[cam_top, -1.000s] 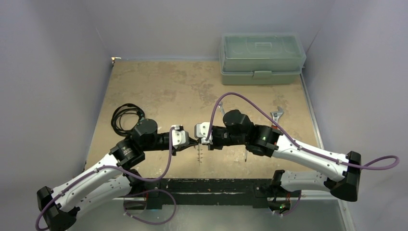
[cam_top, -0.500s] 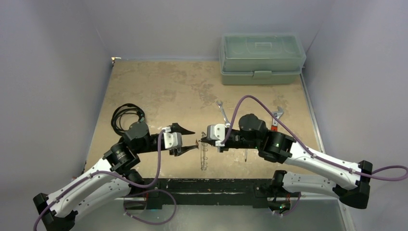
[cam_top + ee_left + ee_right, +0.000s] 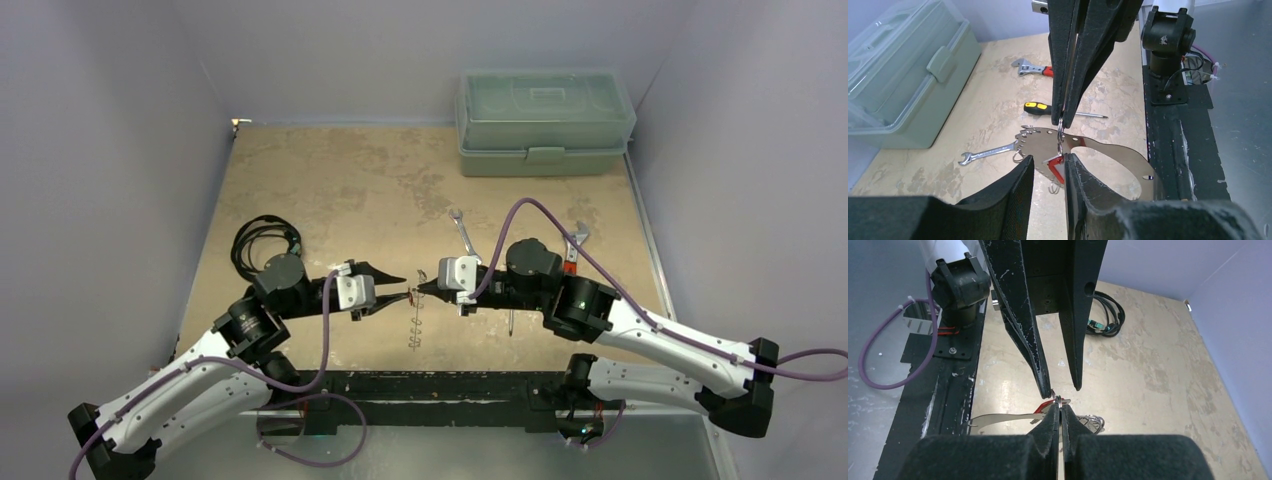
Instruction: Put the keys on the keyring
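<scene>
The left jaws were clenched tight against the right ones a second ago. They've sprung apart, backed off, and now they're narrowing again. They're released, one each side of the red-tagged key (image 3: 1054, 167), and gripping nothing that I can see. The right jaws stay clenched on the keyring (image 3: 1113, 151), which hangs in mid-air between the arms above the table (image 3: 330, 180), a curved metal plate fringed with wire hooks hanging with it. Looks like a regrasp. Whether that tagged key is threaded on yet, I can't tell.
</scene>
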`<state>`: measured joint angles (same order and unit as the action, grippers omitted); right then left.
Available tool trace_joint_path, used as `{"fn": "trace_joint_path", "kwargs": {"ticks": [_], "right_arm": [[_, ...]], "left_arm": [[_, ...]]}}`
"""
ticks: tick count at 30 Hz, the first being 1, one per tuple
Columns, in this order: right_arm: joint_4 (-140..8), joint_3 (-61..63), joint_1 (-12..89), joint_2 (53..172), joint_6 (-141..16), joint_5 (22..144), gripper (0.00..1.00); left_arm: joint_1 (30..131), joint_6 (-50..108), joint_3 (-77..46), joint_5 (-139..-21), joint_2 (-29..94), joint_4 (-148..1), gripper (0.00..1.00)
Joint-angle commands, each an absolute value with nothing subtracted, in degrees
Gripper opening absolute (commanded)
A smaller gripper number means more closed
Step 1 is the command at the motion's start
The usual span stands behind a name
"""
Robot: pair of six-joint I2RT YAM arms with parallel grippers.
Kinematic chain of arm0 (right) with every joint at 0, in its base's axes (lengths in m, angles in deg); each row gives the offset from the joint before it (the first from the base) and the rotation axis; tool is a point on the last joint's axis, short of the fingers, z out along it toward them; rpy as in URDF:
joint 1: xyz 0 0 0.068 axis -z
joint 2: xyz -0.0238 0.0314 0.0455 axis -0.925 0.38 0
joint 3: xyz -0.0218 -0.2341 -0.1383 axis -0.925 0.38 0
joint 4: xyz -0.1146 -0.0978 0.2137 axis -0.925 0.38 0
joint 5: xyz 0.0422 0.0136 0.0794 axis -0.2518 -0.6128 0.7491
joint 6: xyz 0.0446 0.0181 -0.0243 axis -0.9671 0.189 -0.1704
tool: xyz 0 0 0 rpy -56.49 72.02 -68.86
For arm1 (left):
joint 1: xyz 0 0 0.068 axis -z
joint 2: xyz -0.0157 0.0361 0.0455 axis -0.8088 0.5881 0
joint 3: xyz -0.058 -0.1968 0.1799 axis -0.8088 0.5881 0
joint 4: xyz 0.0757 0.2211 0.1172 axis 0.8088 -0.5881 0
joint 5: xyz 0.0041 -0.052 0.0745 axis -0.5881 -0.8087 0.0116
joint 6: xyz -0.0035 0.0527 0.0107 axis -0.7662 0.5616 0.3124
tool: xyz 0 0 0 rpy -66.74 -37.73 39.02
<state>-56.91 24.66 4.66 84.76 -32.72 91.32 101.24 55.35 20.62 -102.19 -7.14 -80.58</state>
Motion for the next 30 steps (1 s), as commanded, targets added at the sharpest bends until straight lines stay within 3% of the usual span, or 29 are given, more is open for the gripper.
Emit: {"fn": "trace_joint_path", "kwargs": {"ticks": [1,7,11,30], "right_arm": [[-61.34,24.68,4.56,84.75,-33.42,92.83,0.0],[-61.83,24.63,4.56,84.92,-33.42,93.2,0.0],[-61.58,24.35,4.56,85.45,-33.31,93.29,0.0],[-61.8,24.33,4.65,81.28,-33.14,92.25,0.0]], "left_arm": [[101.09,54.9,20.13,-102.88,-7.9,-77.83,0.28],[101.09,55.0,19.8,-103.43,-6.68,-78.42,0.24],[101.09,55.11,19.61,-104.04,-6.19,-78.45,0.0],[101.09,55.52,20.02,-103.79,-5.96,-78.39,0.0]]}}
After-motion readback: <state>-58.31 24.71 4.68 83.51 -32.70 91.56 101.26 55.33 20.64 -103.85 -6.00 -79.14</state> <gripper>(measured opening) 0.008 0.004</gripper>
